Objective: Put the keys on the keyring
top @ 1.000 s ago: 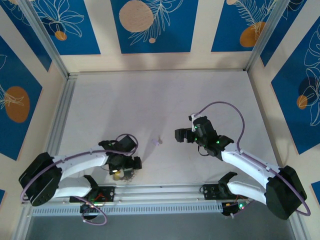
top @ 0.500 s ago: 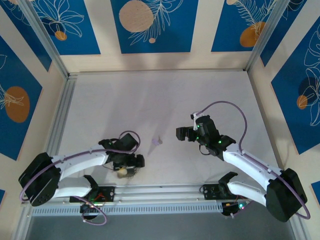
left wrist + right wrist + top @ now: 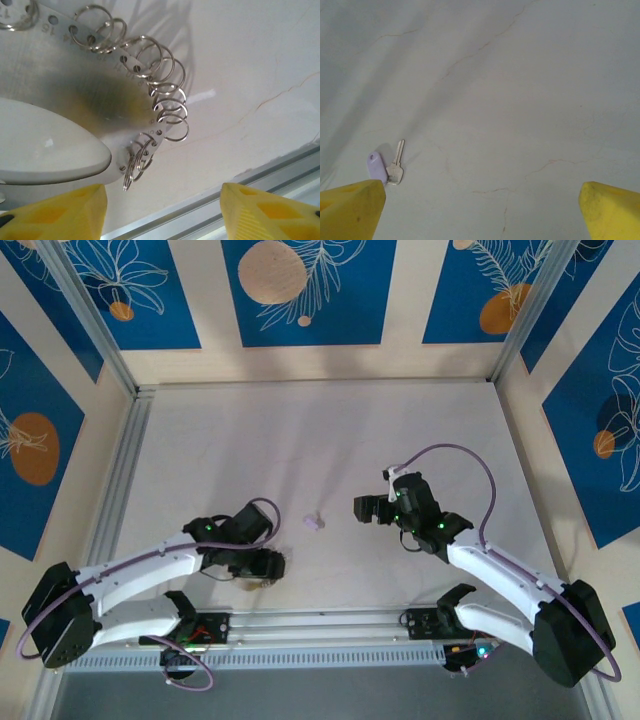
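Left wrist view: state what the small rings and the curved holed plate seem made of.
Small silvery wire rings: metal, likely steel, polished; bright glints on thin coils. Curved grey holed plate: probably metal, matte brushed; dull sheen, stamped numbers.

The pale grey-white desk (image 3: 330, 440) shows fine hairline cracks and soft shadows across its surface. Behind the desk and on either side of it stand cream walls (image 3: 405, 310) carrying blue panels (image 3: 300, 290) with white leaf outlines and orange discs. Aluminium posts (image 3: 88, 315) rise from the desk's far corners, and a ribbed metal rail (image 3: 320, 624) runs along its near edge.
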Tool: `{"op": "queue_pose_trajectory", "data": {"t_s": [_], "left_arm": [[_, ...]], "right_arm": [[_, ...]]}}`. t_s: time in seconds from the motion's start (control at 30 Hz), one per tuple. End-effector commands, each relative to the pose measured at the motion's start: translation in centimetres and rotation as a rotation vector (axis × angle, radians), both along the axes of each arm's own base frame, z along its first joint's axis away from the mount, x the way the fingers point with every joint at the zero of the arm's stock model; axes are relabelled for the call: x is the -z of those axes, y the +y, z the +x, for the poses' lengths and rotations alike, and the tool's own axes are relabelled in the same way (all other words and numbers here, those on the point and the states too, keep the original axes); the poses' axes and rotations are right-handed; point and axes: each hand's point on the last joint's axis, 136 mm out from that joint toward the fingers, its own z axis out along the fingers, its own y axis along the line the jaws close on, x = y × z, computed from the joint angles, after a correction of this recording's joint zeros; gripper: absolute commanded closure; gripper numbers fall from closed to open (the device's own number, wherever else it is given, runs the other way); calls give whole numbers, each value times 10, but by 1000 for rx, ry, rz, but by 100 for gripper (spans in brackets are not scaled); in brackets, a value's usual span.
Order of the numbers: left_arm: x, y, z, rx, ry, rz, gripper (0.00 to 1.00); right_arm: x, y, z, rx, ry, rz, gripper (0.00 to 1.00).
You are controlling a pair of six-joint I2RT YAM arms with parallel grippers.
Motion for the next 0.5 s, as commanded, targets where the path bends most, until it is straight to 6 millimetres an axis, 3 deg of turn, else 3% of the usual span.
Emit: {"op": "queue_pose_trajectory", "data": {"t_s": [0.0,0.23,0.47], "left_arm": [[13,4,-11,30,41,39,42],[28,7,-17,42,54,75,53],[32,-9,-14,47,54,27,68]], "right_arm": [[-3,1,-3,-7,-2,18,1],[-4,-3,-4,-3,-14,7,1],[-4,-2,0,-5,-19,9,1]]}}
